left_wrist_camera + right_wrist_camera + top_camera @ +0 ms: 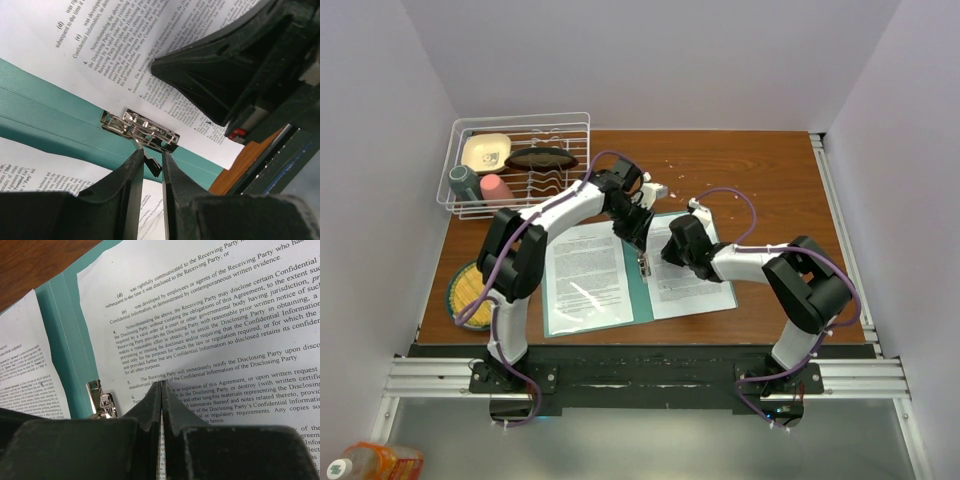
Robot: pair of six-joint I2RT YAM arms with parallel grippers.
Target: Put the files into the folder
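Observation:
The teal folder [642, 295] lies open on the wooden table. One printed file [585, 270] lies on its left half and another file [695, 285] on its right half. The metal clip [644, 265] sits at the spine. My left gripper [642, 240] reaches down at the clip, and in the left wrist view the left gripper [152, 156] is slightly open around the black lever tab of the clip [140, 127]. My right gripper [668, 252] is shut, and in the right wrist view the right gripper [162, 385] presses its tips on the right file [210, 315] beside the clip [102, 400].
A white wire dish rack [582, 130] with a bowl, cups and a dark dish stands at the back left. A round yellow and green mat [470, 290] lies at the left edge. White walls close in three sides.

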